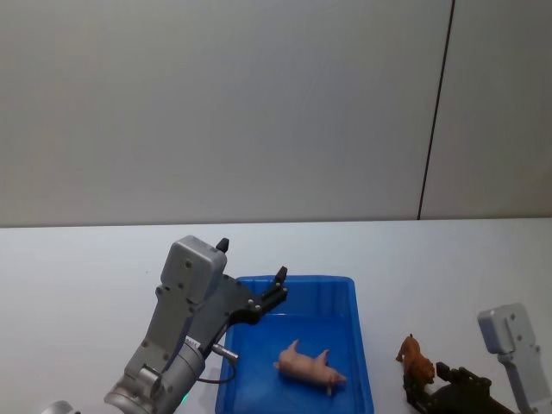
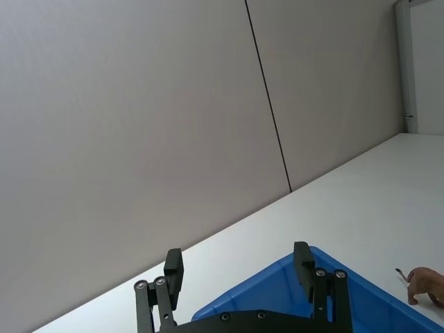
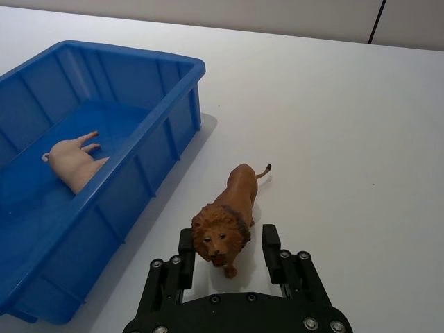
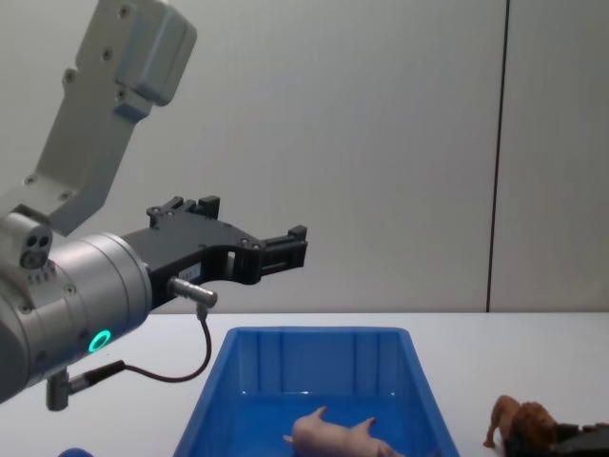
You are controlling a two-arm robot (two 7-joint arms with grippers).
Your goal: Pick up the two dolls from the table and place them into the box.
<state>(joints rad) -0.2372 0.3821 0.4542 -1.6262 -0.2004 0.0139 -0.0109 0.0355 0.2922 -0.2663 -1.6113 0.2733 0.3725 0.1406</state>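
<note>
Pinch the lion (image 3: 229,208), upright on the table (image 3: 347,139) beside the box (image 3: 159,146), head between the right gripper's (image 3: 228,239) spread fingers (image 3: 270,243), across its flanks, likely light, rigid, slick plastic; left gripper (image 2: 237,257) parted above the box.

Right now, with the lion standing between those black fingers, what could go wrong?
1. The open fingers of the right gripper flank only the head of the lion; closing there could tip it or let it slip.
2. The wall of the box is close beside the lion; a low carry could bump the rim.
3. The left gripper hangs open above the box's left edge, possibly crowding the drop.
</note>
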